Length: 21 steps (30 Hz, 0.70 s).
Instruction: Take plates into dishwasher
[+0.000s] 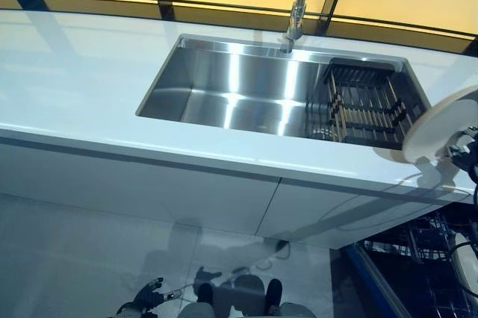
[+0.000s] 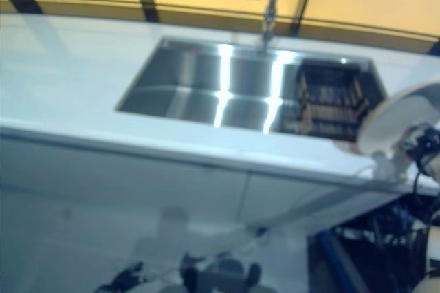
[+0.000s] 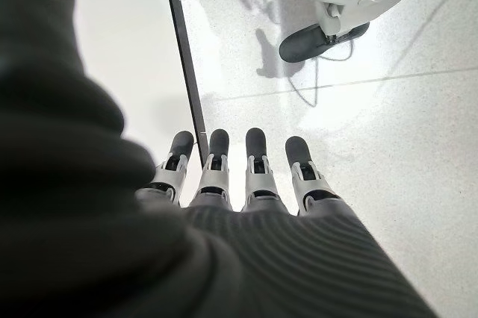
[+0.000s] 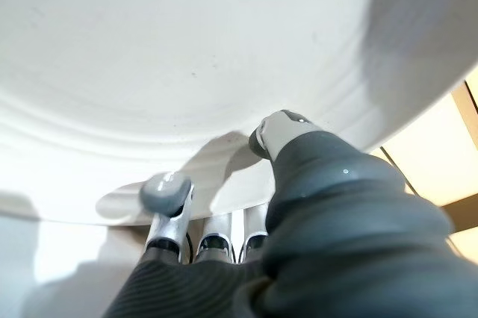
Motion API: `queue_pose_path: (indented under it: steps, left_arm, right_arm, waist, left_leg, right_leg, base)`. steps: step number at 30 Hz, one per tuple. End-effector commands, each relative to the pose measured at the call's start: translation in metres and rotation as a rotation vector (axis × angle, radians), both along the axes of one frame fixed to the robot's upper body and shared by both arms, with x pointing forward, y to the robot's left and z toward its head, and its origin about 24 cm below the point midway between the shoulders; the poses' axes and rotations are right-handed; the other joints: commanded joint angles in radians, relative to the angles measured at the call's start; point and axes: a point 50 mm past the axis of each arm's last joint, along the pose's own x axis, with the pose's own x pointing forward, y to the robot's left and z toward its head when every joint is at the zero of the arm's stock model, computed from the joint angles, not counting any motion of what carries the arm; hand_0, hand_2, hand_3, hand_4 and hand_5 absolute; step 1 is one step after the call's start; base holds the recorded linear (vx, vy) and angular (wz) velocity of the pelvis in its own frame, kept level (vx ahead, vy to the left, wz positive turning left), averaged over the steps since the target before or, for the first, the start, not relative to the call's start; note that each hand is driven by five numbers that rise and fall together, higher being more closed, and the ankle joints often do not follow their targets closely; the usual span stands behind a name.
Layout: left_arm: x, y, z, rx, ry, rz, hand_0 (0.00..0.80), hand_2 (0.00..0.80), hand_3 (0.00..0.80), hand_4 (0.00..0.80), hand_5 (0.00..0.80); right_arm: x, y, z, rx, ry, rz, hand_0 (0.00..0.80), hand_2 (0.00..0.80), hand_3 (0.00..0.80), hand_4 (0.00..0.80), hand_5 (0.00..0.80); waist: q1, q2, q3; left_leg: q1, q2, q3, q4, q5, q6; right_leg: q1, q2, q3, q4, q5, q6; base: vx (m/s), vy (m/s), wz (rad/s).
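A long white desk (image 1: 82,86) is running across the head views, with a steel sink (image 1: 231,86) set into it. A dark dish rack (image 1: 366,105) is sitting in the sink's right end. Below the desk's right end, the open dishwasher (image 1: 418,258) is showing its dark wire rack. A white plate (image 1: 441,128) is hovering tilted above the desk's right edge, pinched between the thumb and fingers of the right robot hand (image 4: 280,135). The left robot hand (image 3: 246,176) is hanging low over the floor (image 3: 388,109), its fingers straight and spread, holding nothing.
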Motion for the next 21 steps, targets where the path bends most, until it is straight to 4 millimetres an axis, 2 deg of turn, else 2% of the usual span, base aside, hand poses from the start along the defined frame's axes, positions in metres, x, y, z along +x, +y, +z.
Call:
queue_pose_path:
  steps: [1,7,10,21]
  left_arm:
    - [0.019,-0.008,0.004,-0.004,-0.041,-0.06,0.0,0.0,0.0,0.0,0.0]
    - [0.015,-0.009,0.001,-0.005,-0.029,-0.043,0.0,0.0,0.0,0.0,0.0]
    - [0.012,-0.009,0.0,-0.009,-0.02,-0.033,0.0,0.0,0.0,0.0,0.0]
    - [0.008,-0.015,-0.003,-0.023,-0.007,-0.022,0.0,0.0,0.0,0.0,0.0]
  right_arm:
    - [0.011,0.01,0.02,-0.034,-0.11,0.017,0.8,0.8,0.8,0.8,0.8]
    - [-0.003,-0.011,0.02,-0.04,-0.027,-0.036,0.8,0.8,0.8,0.8,0.8]
    - [-0.006,-0.015,0.024,0.013,-0.072,-0.081,0.8,0.8,0.8,0.8,0.8]
    - [0.007,0.009,0.025,0.181,-0.309,-0.198,0.8,0.8,0.8,0.8,0.8]
  waist:
    - [0.031,-0.01,-0.004]
    - [0.033,-0.021,-0.026]
    - [0.034,-0.024,-0.034]
    - [0.023,-0.027,-0.048]
  left_leg:
    - [0.003,0.026,0.048,-0.002,-0.048,-0.028]
    - [0.025,0.028,0.056,-0.002,-0.054,-0.028]
    - [0.029,0.028,0.059,-0.002,-0.053,-0.029]
    - [0.034,0.029,0.072,-0.002,-0.057,-0.028]
  right_leg:
    - [0.076,0.021,-0.001,0.03,-0.118,0.036]
    - [0.102,0.025,0.004,0.009,-0.114,0.035]
    - [0.106,0.028,0.007,0.005,-0.112,0.035]
    - [0.106,0.027,0.013,0.002,-0.107,0.039]
  base:
    - [0.022,-0.012,0.07]
    - [0.015,0.0,0.04]
    - [0.006,0.007,-0.01]
    - [-0.001,0.006,-0.01]
